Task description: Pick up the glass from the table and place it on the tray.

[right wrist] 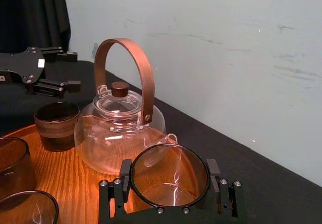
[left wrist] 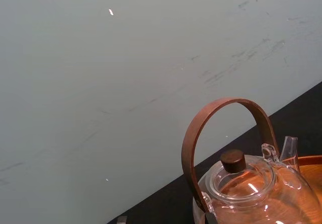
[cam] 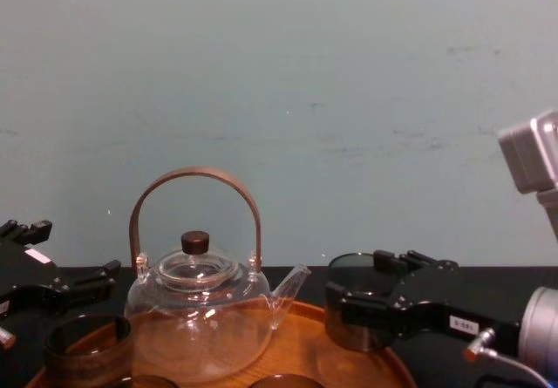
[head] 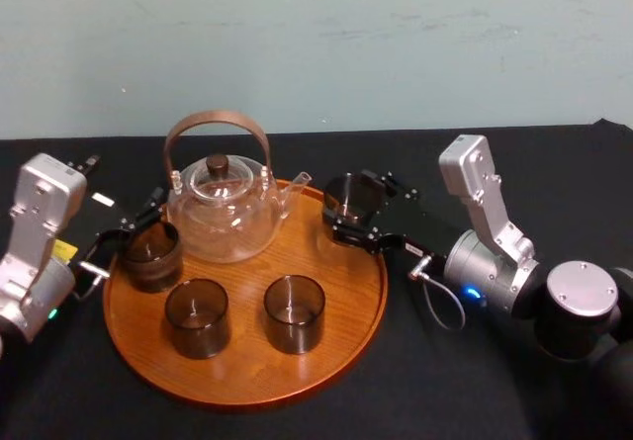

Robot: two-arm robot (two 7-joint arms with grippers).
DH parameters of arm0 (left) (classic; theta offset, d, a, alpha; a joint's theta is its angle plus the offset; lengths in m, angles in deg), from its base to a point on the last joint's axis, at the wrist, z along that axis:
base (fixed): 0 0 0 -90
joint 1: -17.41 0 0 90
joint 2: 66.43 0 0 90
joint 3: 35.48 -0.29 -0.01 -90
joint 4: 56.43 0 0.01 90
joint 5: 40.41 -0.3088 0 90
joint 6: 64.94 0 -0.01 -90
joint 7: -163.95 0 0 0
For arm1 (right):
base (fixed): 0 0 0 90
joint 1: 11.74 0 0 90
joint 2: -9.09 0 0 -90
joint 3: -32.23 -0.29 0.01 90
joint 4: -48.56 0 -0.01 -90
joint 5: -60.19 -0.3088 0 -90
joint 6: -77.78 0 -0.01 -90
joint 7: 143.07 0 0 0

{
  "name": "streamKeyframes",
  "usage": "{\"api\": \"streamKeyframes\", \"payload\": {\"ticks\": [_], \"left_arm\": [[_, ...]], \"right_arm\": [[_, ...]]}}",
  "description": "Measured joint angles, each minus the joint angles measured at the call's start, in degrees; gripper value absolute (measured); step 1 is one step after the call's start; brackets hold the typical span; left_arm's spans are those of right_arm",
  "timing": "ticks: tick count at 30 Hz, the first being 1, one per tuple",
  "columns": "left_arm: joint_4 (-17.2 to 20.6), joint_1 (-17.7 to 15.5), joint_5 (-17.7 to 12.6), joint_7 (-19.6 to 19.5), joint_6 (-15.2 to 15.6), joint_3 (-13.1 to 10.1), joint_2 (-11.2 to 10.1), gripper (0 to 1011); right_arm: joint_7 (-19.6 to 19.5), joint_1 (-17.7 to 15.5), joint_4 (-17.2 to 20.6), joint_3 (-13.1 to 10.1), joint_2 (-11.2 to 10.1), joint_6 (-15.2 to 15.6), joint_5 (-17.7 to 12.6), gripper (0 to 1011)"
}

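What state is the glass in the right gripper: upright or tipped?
Upright: the glass has its rim facing up, walls vertical, held in the right gripper at the tray edge; left gripper open opposite.

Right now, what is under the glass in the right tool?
The tray's orange wood, near its far right rim, shows through the glass held by the right tool. Whether the base touches the wood is covered by the tool's fingers.
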Motion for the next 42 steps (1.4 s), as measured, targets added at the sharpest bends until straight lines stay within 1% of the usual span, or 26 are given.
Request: {"api": "streamKeyframes", "payload": {"ticks": [7,20,32,42], "left_arm": [[0.0,0.0,0.0,0.0,0.0,0.0,0.0,1001],[0.0,0.0,0.0,0.0,0.0,0.0,0.0,1001],[0.0,0.0,0.0,0.0,0.0,0.0,0.0,1001],[0.0,0.0,0.0,0.0,0.0,0.0,0.0,1002]], "right_arm": [[0.5,1.1,-2.4,0.6,1.1,-0.5,0.2,904],[1.5,1.9,-4.6,1.7,2.3,-1.2,0.5,904],[2.0,2.2,-5.7,2.4,2.7,-1.5,0.7,905],[2.1,2.2,-6.4,2.6,2.9,-1.9,0.8,904]]}}
